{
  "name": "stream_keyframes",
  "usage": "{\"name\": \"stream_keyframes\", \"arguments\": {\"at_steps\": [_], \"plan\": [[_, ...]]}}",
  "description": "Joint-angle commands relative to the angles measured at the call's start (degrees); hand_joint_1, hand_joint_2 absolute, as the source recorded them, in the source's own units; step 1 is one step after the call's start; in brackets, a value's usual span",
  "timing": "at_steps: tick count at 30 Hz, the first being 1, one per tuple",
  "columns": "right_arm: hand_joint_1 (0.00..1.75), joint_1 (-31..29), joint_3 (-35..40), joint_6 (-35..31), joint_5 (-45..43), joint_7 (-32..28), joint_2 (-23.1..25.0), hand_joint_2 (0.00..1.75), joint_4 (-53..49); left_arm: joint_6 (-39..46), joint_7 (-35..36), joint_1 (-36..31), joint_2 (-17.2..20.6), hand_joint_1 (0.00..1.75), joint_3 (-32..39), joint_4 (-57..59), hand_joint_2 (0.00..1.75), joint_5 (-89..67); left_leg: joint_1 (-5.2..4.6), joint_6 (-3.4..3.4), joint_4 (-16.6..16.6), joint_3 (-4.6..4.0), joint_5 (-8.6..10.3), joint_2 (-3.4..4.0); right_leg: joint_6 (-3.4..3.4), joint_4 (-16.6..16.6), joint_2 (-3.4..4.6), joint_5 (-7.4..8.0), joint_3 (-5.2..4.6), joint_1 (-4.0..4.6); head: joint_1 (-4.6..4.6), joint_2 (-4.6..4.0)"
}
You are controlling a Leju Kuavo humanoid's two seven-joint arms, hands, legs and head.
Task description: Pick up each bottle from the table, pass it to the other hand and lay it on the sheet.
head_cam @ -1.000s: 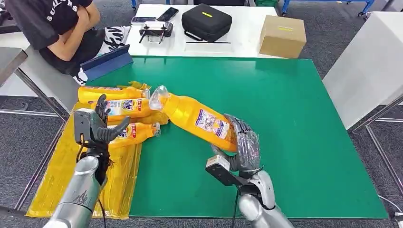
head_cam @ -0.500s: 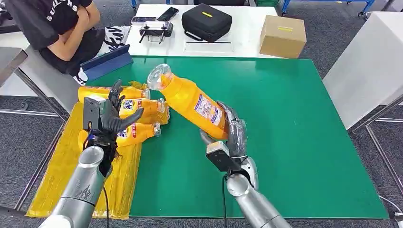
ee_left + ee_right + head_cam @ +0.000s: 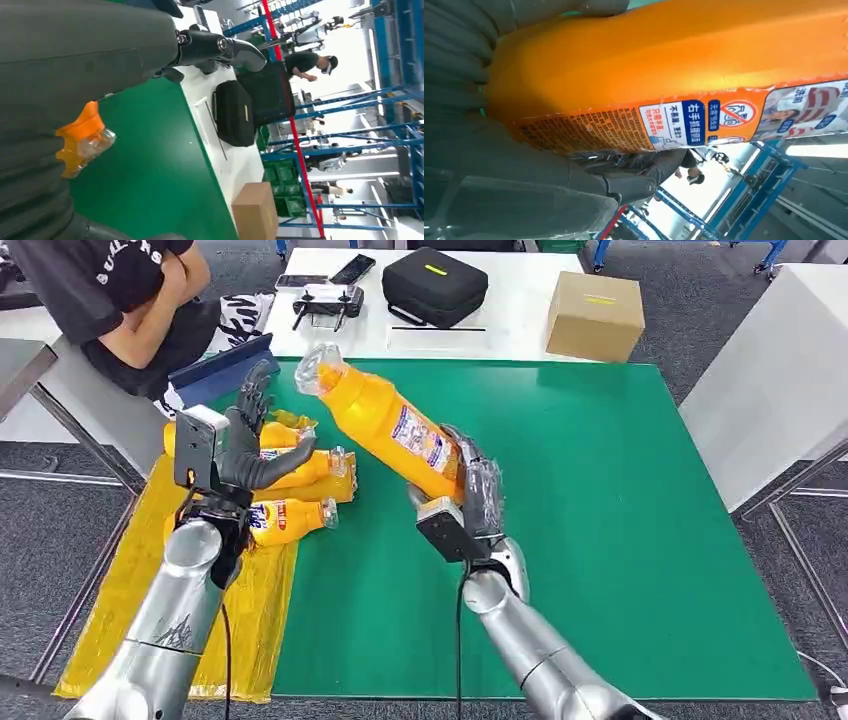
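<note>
Now the right hand (image 3: 470, 502), grasping the orange detergent bottle (image 3: 385, 425) by its base, has lifted it off the green table (image 3: 620, 490) toward the raised, released left hand (image 3: 235, 455) above the yellow sheet (image 3: 140, 590); handover looks imminent.

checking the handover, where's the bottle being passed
In the head view, the right hand holds the bottle tilted above the green table, cap toward the left hand.

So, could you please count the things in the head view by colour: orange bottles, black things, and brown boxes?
Orange bottles: 4, one held by the right hand, three on the yellow sheet.
Black case: 1
Brown box: 1
Total: 6
</note>
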Motion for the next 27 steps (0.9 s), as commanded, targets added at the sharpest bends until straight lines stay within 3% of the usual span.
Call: {"name": "stream_keyframes", "arguments": {"at_steps": [1,3,15,22,27], "plan": [[1.75,-7.2,-5.22,-1.25,2.51,-1.75,2.53,1.75,13.19,-0.23,0.53,-2.57,2.79,0.0,-4.12,0.94,1.75,1.59,0.06,-0.24,0.05,0.15,-0.08,0.05,-0.15,0.03,0.03,-0.07,0.15,0.05,-0.02,0.0],[1.75,-8.1,-11.53,-1.25,9.61,-1.72,4.11,1.75,14.23,-1.03,0.16,-3.41,2.86,0.0,-5.39,2.62,1.75,2.59,0.03,-0.15,0.02,0.06,-0.04,0.06,-0.1,0.02,0.04,-0.02,0.05,0.02,-0.02,0.0],[1.75,-9.95,-22.63,-1.25,18.97,-4.19,7.76,1.75,11.43,-1.51,0.71,-4.07,2.06,0.0,-8.99,2.69,1.75,4.36,0.06,-0.31,0.13,0.17,-0.14,0.03,-0.2,0.14,0.0,-0.15,0.17,0.05,-0.02,0.0],[1.75,-9.02,-22.92,-1.25,18.42,-4.06,7.76,1.75,9.86,-2.76,1.23,-4.68,1.53,0.0,-10.28,3.07,1.75,5.7,0.04,-0.19,0.06,0.08,-0.05,-0.03,-0.11,0.04,-0.05,-0.06,0.09,0.03,0.0,0.02],[1.75,-9.85,-17.65,-1.25,6.6,-6.18,7.76,1.75,11.16,-7.21,3.49,-4.61,-0.77,0.0,-13.77,2.24,1.75,11.49,0.04,-0.17,0.05,0.05,-0.03,-0.05,-0.1,0.02,-0.07,-0.06,0.06,0.02,-0.02,0.0]]}}
